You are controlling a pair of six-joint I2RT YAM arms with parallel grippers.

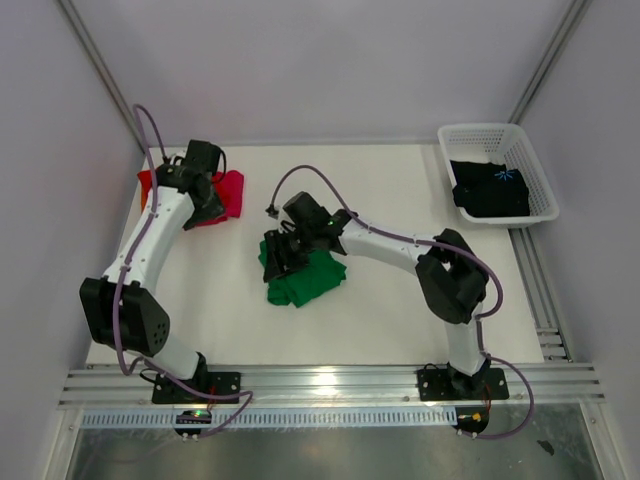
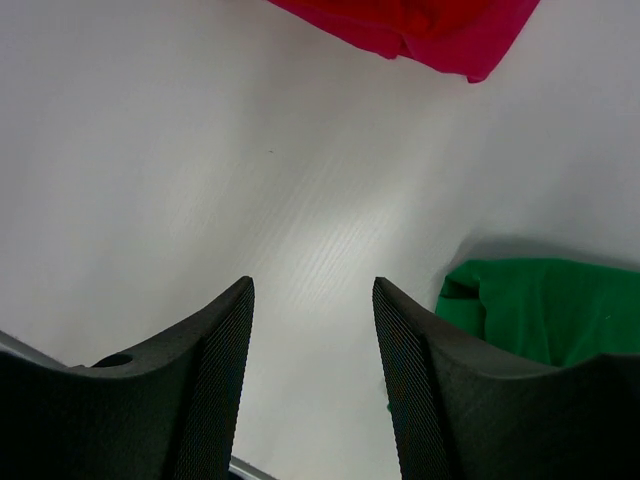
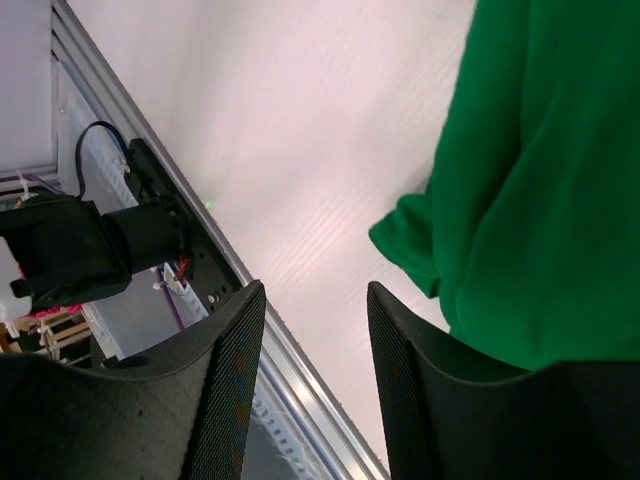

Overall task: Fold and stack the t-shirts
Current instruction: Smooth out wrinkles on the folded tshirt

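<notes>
Right gripper (image 3: 315,385): jaws parted, bare table (image 1: 390,310) showing through the gap, nothing pinched. Poised low over the near-left edge of the green shirt (image 3: 540,200), with the cloth off to the right of the gap in the wrist view and running under the right-hand finger, so not yet straddled. Judged from that: needs a small shift toward the cloth before closing, or else a pinch on bare table. Green shirt bunched in a rumpled lump at mid-table, slightly longer across the table than front to back, no clean long axis to read, hem and sleeves not distinguishable. Clearly the right arm's piece, lying directly beneath its wrist. Left gripper (image 2: 312,375): likewise spread and empty, up at the far left by the red shirt (image 1: 147,183) and magenta shirt (image 1: 232,188), which lie together there, well apart from the green one. Black shirt (image 1: 490,192) with its small blue print lying in the white basket (image 1: 497,133) at the far right corner, out of the way of both arms.
</notes>
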